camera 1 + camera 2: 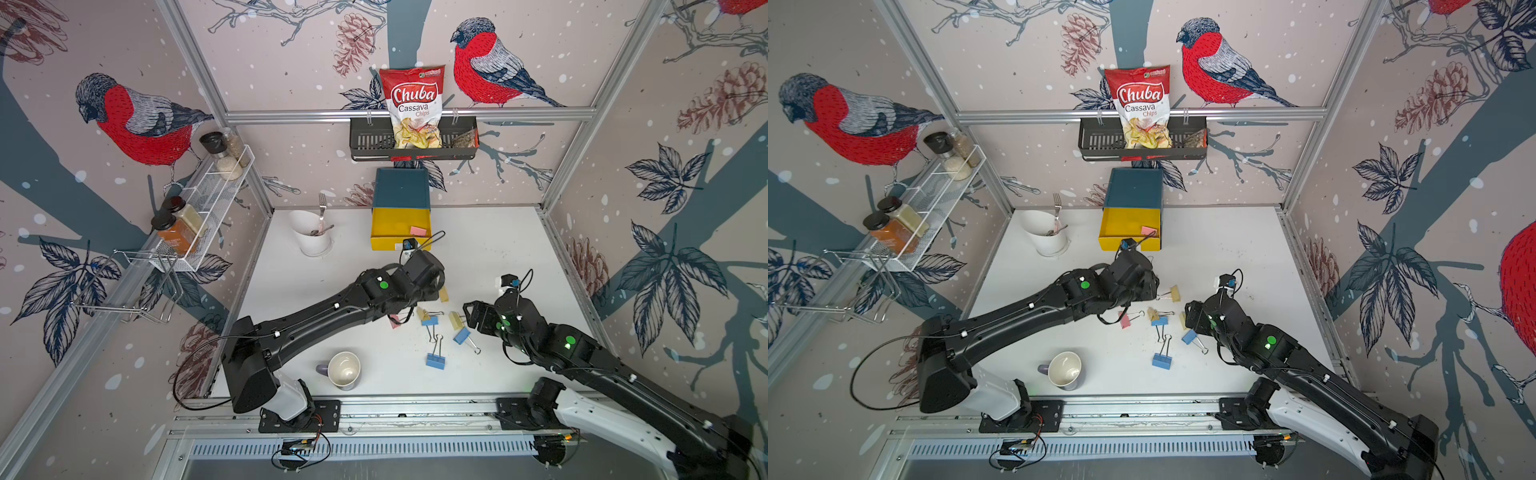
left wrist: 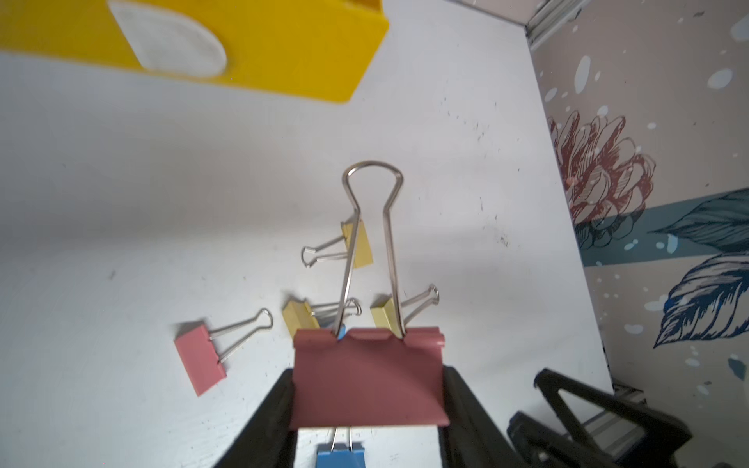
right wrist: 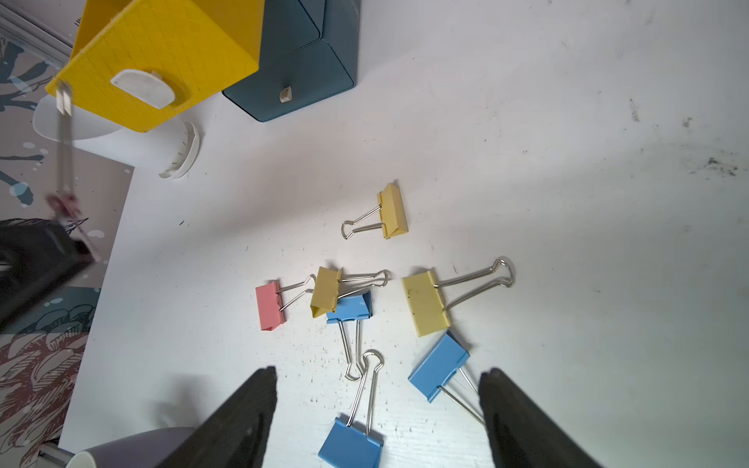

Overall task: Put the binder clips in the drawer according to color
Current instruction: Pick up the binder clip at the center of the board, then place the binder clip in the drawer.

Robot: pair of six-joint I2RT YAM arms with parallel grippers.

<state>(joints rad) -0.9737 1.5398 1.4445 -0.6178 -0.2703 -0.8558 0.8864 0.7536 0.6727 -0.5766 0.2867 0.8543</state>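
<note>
White tabletop (image 1: 498, 249) inside a bird-papered booth carries everything. Of the nine clips, one pink clip (image 2: 364, 364) is up in the left gripper (image 2: 369, 389), whose jaws stand about halfway apart and press on the two ends of its body, its wire handle pointing toward the yellow drawer (image 1: 384, 244). That drawer is pulled out at the far middle of the table, and a second pink clip (image 1: 419, 231) lies inside it at the right. Seven more lie loose right of the middle, between the two arms: a third pink one (image 3: 269, 304), three yellow clips (image 3: 393, 210) and three blue clips (image 3: 437, 366); one yellow clip (image 3: 326, 291) rests on the body of a blue clip (image 3: 352, 310). The right gripper (image 3: 377, 405) hangs at the right edge of this group, jaws wide, holding nothing.

We judge the clips light, stiff and smooth-painted, with handles that swing freely; the flat body is the place to take hold, not the wire.

Both teal drawers (image 3: 316, 69) below look shut, so we cannot see inside. In both top views the left wrist covers the held clip; the right wrist view shows it only as a blur. Farther out stand a white cup (image 1: 311, 245) with a fork (image 1: 322, 208) at the far left and a mug (image 1: 344, 370) near the front.
</note>
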